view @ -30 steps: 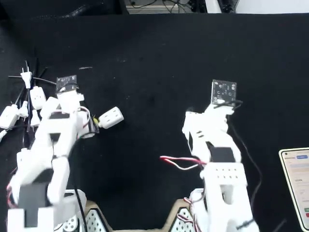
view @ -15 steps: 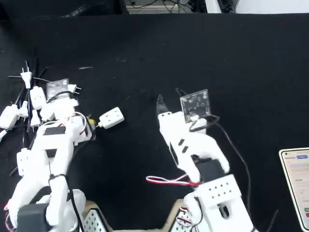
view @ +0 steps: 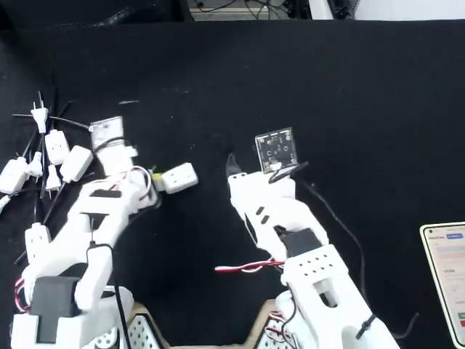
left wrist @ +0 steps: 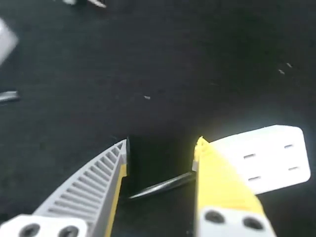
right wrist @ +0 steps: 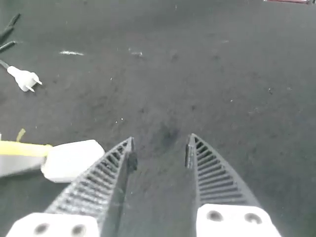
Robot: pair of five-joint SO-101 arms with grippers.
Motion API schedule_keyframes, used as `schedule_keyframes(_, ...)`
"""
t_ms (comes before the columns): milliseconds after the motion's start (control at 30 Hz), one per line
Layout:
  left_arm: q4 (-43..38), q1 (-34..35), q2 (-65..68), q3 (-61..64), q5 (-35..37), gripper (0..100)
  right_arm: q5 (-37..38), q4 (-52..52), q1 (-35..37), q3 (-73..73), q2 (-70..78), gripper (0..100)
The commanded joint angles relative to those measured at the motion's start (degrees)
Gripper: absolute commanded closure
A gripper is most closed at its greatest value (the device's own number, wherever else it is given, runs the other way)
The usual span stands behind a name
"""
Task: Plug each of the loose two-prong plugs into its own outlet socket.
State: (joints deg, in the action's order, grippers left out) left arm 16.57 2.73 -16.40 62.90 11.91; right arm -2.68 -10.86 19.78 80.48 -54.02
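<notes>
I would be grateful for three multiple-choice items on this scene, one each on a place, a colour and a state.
1. Where is the white outlet block?
A) among the loose plugs
B) beside the left gripper, outside its jaws
C) in a person's hand
2. What colour lines the left gripper's fingers?
A) red
B) blue
C) yellow
3. How is the right gripper?
A) open, empty
B) shut on a plug
C) shut on the outlet block
Answers: 1 B, it lies just outside one finger; 2 C, yellow edges both fingers; 3 A, bare table shows between its jaws.
</notes>
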Motion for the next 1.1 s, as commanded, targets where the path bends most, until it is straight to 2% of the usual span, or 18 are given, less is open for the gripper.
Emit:
schedule_keyframes(0,-0.9,-3.3,-0.3,-2.2,-4.5,78,-0.3,1.4,0.7,-0.3,0.2,83.2)
schedule_keyframes(233,-0.4,-6.6,-3.2,-0.5,-7.0,78,-0.3,1.7,0.8,0.8,0.1,83.2)
schedule_keyframes(467,7.6,-6.5,-23.9,6.0,-7.1,78,-0.3,1.7,0.8,2.1,0.3,82.9)
schedule_keyframes(633,8.4,-5.1,-35.8,12.4,-9.8,78,-0.3,1.7,0.8,2.8,0.3,82.9)
schedule_keyframes(800,7.1,-3.8,-31.2,10.5,-6.9,78,-0.3,1.7,0.8,2.8,0.3,82.9)
schedule_keyframes(933,-2.6,-6.3,-22.7,7.4,-3.3,78,-0.3,1.7,0.6,2.8,0.3,82.9)
schedule_keyframes(1067,-5.1,-7.6,-11.3,0.3,-7.2,78,-0.3,1.7,0.4,2.8,0.3,82.9)
